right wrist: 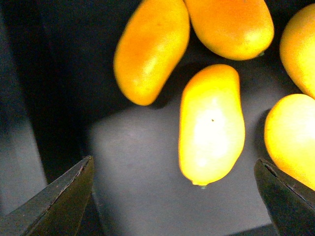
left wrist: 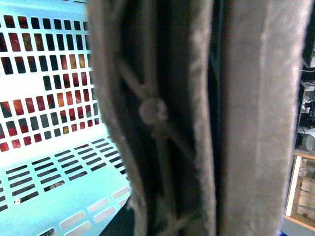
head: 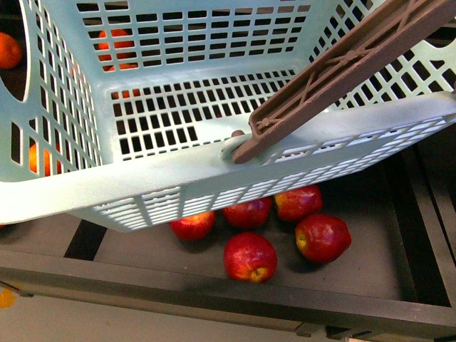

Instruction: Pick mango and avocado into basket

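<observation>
1. Nearest the lens, left wrist view: the brown cross-braced handle (left wrist: 162, 113), badly blurred, fills most of the frame. Behind it is a slotted turquoise wall of the basket (left wrist: 44, 162), with red and orange patches showing through the slots.
2. Left pincer: no part can be made out, so its state cannot be told.
3. Right pincer (right wrist: 174, 201): spread wide, holding and touching nothing. Only its dark fingertips (right wrist: 59, 196) show.
4. Mango (right wrist: 211, 128): pale yellow, lying on the dark compartment floor (right wrist: 133, 167) below the right pincer. Four other mangoes (right wrist: 152, 49) sit around it, three cut off by the frame.
5. Front view: the basket is tilted. Five red apples (head: 249, 256) lie on the dark desk (head: 356, 263) below, three partly hidden by the rim. The orange fruit (head: 114, 43) behind the slots can be identified as oranges.
</observation>
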Robot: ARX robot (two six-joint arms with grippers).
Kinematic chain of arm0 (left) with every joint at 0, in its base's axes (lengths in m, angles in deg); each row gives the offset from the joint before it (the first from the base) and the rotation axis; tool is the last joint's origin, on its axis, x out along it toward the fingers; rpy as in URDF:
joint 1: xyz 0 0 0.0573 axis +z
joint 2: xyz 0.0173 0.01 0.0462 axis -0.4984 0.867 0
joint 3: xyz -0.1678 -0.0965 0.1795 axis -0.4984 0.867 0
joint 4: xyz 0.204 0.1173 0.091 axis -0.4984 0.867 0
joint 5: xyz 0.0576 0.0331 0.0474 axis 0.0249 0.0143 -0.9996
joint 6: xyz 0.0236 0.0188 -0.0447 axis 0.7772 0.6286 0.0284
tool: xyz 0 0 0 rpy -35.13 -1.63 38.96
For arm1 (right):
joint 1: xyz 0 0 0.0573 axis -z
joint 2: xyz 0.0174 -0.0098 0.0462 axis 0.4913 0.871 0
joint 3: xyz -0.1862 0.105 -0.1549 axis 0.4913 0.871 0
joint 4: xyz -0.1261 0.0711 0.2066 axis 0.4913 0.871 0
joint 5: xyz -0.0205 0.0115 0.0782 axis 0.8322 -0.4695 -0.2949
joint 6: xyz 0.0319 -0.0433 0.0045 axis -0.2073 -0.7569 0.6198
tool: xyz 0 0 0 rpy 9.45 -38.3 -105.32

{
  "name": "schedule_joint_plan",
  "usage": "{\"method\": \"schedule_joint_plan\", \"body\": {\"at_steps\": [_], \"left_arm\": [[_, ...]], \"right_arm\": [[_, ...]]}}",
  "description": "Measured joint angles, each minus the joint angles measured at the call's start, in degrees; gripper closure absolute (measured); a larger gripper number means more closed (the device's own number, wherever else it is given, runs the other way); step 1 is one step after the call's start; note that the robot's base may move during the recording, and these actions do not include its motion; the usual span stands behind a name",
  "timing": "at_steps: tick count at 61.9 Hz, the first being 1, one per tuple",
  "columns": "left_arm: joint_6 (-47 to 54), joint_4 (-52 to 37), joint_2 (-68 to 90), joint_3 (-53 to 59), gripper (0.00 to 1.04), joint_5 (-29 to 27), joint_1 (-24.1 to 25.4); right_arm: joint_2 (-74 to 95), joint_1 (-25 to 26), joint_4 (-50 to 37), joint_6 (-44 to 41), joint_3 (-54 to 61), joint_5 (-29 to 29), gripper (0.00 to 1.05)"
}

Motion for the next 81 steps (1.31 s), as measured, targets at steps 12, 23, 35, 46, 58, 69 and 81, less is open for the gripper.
{"method": "schedule_joint_plan", "body": {"at_steps": [12,23,35,46,58,69,81], "left_arm": [[0.0,0.0,0.0,0.0,0.91,0.1,0.0],[0.0,0.0,0.0,0.0,0.91,0.0,0.0],[0.0,0.0,0.0,0.0,0.91,0.0,0.0],[0.0,0.0,0.0,0.0,0.91,0.0,0.0],[0.0,0.0,0.0,0.0,0.91,0.0,0.0],[0.0,0.0,0.0,0.0,0.91,0.0,0.0],[0.0,0.0,0.0,0.0,0.91,-0.1,0.0]], "right_arm": [[7.3,0.0,0.3,-0.7,-4.7,1.6,0.09],[9.9,-0.4,0.6,-0.6,-7.7,1.7,0.09],[13.6,-0.4,1.5,-0.5,-11.5,3.2,0.09],[17.1,-0.3,2.6,-0.5,-14.5,4.3,0.09],[19.8,-0.4,3.3,0.6,-17.9,5.0,0.09],[21.5,-1.0,4.4,2.4,-20.1,5.9,0.16],[21.7,-1.0,4.7,4.6,-20.4,4.4,0.39]]}}
